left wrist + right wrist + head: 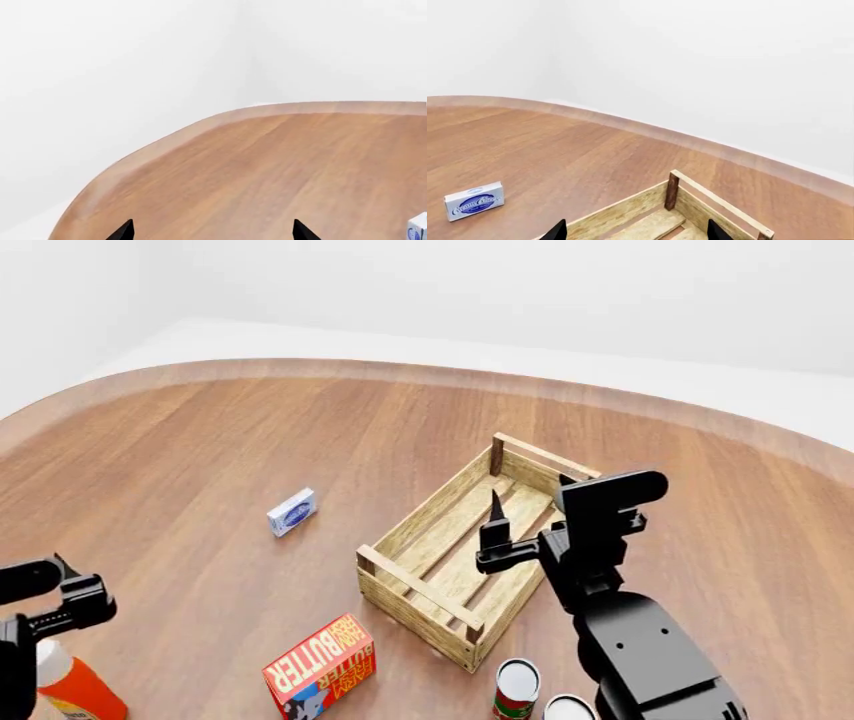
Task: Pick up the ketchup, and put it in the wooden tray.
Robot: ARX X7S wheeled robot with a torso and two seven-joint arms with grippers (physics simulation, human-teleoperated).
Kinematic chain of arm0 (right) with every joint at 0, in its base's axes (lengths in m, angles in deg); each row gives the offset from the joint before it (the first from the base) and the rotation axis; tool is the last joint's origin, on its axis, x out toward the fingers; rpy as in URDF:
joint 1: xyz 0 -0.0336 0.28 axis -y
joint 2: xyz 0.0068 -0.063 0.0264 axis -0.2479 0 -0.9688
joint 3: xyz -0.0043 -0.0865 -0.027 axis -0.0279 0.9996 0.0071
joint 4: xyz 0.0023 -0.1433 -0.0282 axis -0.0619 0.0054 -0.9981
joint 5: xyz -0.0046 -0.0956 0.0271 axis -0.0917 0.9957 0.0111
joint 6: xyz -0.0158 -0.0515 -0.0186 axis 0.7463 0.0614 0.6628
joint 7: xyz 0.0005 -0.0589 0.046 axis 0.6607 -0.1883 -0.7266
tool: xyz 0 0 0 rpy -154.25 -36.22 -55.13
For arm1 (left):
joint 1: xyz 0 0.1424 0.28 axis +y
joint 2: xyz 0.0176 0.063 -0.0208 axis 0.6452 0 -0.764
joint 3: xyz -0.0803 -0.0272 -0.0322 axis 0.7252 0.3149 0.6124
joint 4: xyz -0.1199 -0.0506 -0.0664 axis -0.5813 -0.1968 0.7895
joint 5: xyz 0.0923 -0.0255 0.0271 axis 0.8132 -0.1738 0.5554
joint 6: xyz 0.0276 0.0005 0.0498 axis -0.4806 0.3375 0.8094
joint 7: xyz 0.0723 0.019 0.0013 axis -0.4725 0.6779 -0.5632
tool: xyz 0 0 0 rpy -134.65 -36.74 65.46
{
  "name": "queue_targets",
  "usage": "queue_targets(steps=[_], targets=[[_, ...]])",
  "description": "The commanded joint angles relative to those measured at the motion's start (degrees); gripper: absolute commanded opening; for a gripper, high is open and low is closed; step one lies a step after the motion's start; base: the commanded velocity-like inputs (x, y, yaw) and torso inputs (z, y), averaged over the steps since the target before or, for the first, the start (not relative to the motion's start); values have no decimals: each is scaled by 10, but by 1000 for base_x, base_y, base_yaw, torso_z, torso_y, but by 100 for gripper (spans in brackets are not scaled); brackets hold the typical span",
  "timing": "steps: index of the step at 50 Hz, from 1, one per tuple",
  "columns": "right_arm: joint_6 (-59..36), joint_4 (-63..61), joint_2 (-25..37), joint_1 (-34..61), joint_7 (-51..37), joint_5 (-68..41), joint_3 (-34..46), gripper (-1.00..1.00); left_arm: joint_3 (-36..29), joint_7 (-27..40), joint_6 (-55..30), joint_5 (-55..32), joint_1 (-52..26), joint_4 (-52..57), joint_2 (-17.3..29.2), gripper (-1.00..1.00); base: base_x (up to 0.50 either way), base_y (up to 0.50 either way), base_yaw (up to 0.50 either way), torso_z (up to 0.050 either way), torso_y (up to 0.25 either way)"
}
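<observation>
Ketchup [74, 688]: lies at about 8 o'clock in the head view, at the table's near-left corner, tilted, white cap away from the camera side. It is well apart from the tray, so it has yet to be picked up.

Left gripper [54, 605]: sits just above and beside the ketchup, at 8 o'clock. In its wrist view two black fingertips [123, 231] stand spread apart with only bare table [267, 170] between them, so it is parted and grips nothing. It looks placed there because the bottle is on its side of the table; by my reading it is the arm to do the pick.

Right gripper [497, 530]: hangs over the tray's inside, just right of centre in the head view. Its wrist view shows two tips wide apart with the tray's corner post between them; nothing is held. It appears merely parked there, and may crowd the drop.

Tray [400, 575]: sits at centre, long side running from 7 to 1 o'clock, slatted floor bare of goods.

Blue box [291, 511]: flat at 10 o'clock of the tray, off the likely carry path.

Red box [318, 665]: at 7 o'clock of the tray, between ketchup and tray; the carry should lift over it.

Cans [517, 687]: two stand at the tray's 5 o'clock, beside the right arm.
</observation>
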Motion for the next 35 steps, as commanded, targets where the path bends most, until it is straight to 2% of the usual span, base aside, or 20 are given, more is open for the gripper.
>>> queue_targets(steps=[1, 35], targets=[[5, 6, -1, 0, -3, -1, 1, 100, 4, 3, -31, -4, 6, -2, 9, 100, 0, 0, 0, 0, 0], [12, 9, -2, -1, -12, -4, 9, 100, 24, 3, -67, -40, 4, -37, -5, 100, 0, 0, 0, 0, 0]])
